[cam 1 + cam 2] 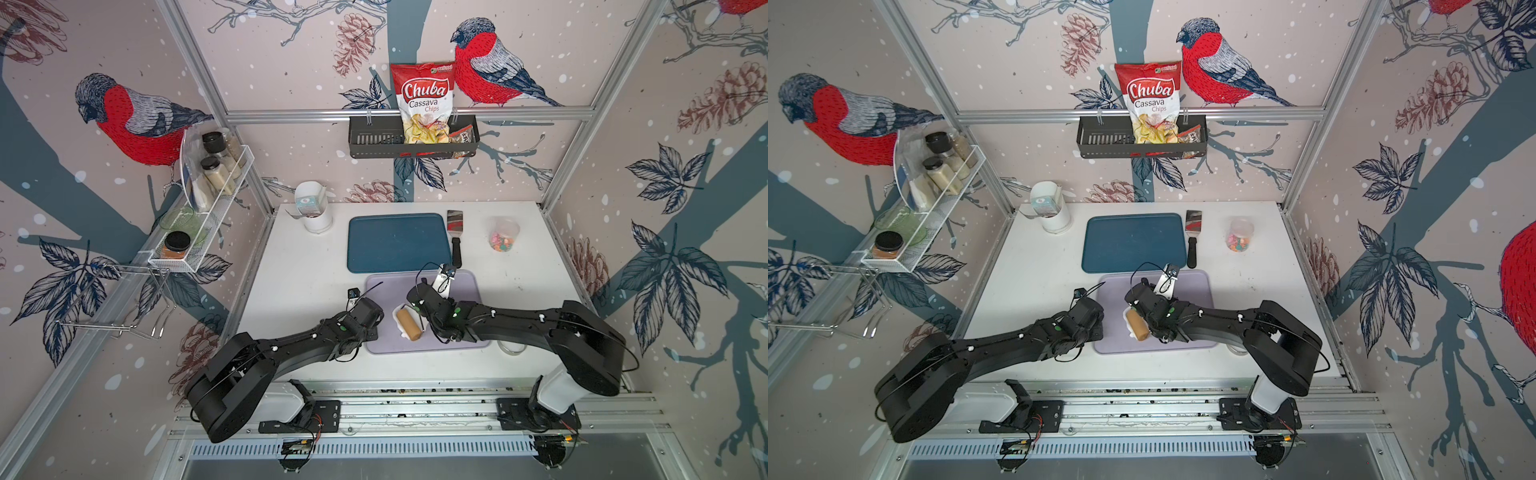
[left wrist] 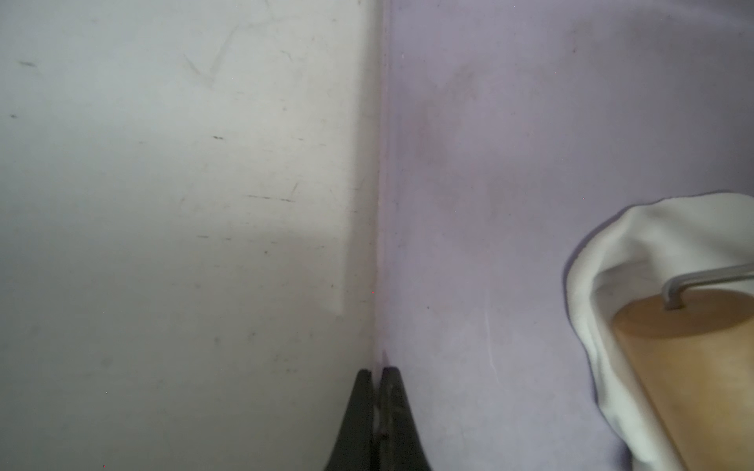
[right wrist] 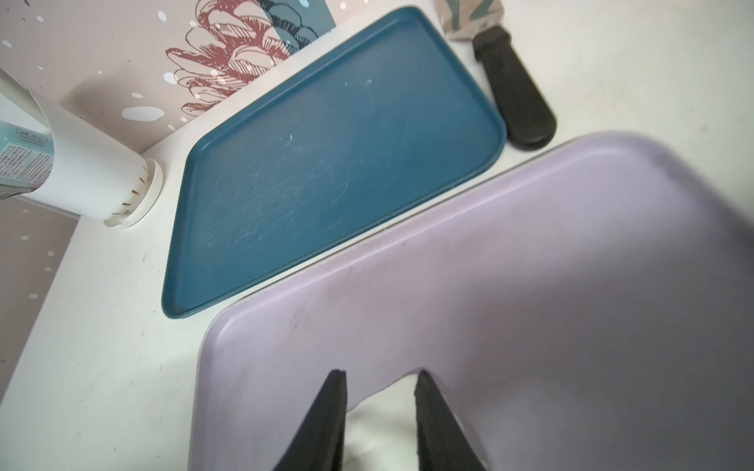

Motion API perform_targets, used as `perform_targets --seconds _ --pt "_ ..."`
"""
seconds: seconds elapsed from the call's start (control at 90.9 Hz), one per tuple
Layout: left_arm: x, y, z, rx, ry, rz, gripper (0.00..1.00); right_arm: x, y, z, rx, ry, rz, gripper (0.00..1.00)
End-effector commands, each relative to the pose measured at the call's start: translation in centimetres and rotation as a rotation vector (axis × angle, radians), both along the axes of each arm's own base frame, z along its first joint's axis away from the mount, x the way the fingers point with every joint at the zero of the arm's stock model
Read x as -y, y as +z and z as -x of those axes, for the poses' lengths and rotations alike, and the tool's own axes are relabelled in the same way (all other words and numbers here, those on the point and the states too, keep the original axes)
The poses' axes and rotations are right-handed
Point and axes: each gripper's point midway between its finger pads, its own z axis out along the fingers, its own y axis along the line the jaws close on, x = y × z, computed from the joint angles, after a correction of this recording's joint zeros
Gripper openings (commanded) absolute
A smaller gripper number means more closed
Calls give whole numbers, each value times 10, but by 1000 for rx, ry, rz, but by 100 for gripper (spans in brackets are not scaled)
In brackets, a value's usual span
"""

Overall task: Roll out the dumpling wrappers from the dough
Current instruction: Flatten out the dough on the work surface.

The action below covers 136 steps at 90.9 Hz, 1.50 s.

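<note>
White holder cup (image 1: 316, 214) sat at 10 o'clock of the blue tray (image 1: 399, 243), outside the work zone. Left tool (image 2: 377, 371): jaws together, nothing between them. Its tips were down at the 9 o'clock rim of the lilac tray (image 2: 489, 163), where the tray met the white surface (image 2: 163, 204). Judged reason: pinning the tray so it would not slide under rolling force. Whether the tips truly pressed the rim could not be told.

Dough (image 2: 628, 244) lay inside the lilac tray, about 8 o'clock of its centre. It was a soft white sheet with an uneven, lifted edge, not a neat round. Roller (image 1: 409, 327) lay on top of the dough, wooden barrel touching it. Its axis ran roughly 11 to 5 o'clock in both top views, so a push would likely spread the sheet toward the tray's free middle. Its metal rod (image 2: 710, 277) ran off toward the right tool (image 3: 379, 373), at 3 o'clock of the barrel.

Right tool: jaw tips part-way apart, dough visible between them in the wrist view. The grip spot was hidden; judged clamped on the roller's handle. No dumpling wrappers showed anywhere, so rolling was judged early.

The blue tray sat bare at 12 o'clock of the lilac tray, likely the landing place for finished rounds. Spatula (image 1: 455, 237) lay just beside it at 3 o'clock, handle toward the arms for an easy pick. Candy jar (image 1: 504, 235) stood further out at 3 o'clock, well apart.
</note>
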Motion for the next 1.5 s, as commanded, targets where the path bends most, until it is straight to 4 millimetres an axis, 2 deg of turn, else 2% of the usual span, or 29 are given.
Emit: perform_targets --seconds 0.0,0.044,0.099,0.176,0.253,0.308,0.341,0.429,0.484,0.528,0.594,0.693,0.737,0.803,0.869,0.935,0.968,1.013,1.101,1.156,1.233,1.31,1.398,1.486 --pt "-27 -18 25 -110 7 -121 0 100 -59 42 -305 39 457 0" --pt "-27 -18 25 -110 2 -124 0 120 -44 34 -261 -7 513 0" --pt "-27 -18 25 -110 1 -127 0 126 -32 30 -217 -16 553 0" --pt "-26 -17 24 -107 -1 -121 0 98 -35 37 -189 57 538 0" --pt "-23 -16 23 -104 -2 -108 0 66 -61 49 -249 113 469 0" --pt "-23 -15 22 -101 3 -109 0 57 -72 52 -270 118 409 0" --pt "-23 -15 22 -102 4 -107 0 61 -72 49 -272 100 386 0" --pt "-21 -15 23 -100 -4 -96 0 98 -63 28 -267 6 358 0" --pt "-21 -15 22 -100 -7 -97 0 122 -49 14 -224 -49 371 0" --pt "-20 -15 22 -102 -11 -95 0 128 -34 7 -167 -65 395 0" --pt "-19 -16 22 -103 -14 -90 0 115 -30 7 -143 -34 392 0" --pt "-18 -17 22 -101 -11 -86 0 65 -54 28 -193 81 326 0" --pt "-18 -16 21 -99 -10 -85 0 51 -60 34 -201 105 312 0" --pt "-16 -16 21 -97 -10 -81 0 55 -61 28 -208 81 300 0" --pt "-16 -17 21 -101 -13 -79 0 78 -57 10 -218 18 243 0" --pt "-17 -18 22 -106 -15 -84 0 97 -39 -5 -172 -21 210 0" --pt "-17 -19 23 -108 -15 -84 0 99 -31 -10 -145 -26 225 0" --pt "-17 -19 23 -107 -14 -84 0 92 -27 -10 -135 -8 257 0" --pt "-17 -18 22 -102 -13 -80 0 53 -33 4 -149 85 270 0" --pt "-17 -18 21 -101 -12 -82 0 40 -33 6 -154 98 247 0" --pt "-17 -19 23 -107 -11 -81 0 44 -15 -11 -128 61 164 0" --pt "-17 -22 25 -111 -16 -74 0 51 25 -39 -31 18 44 0" --pt "-14 -23 24 -114 -22 -67 0 44 70 -65 60 7 -49 0" --pt "-15 -23 24 -118 -19 -76 0 30 89 -80 116 8 -97 0"
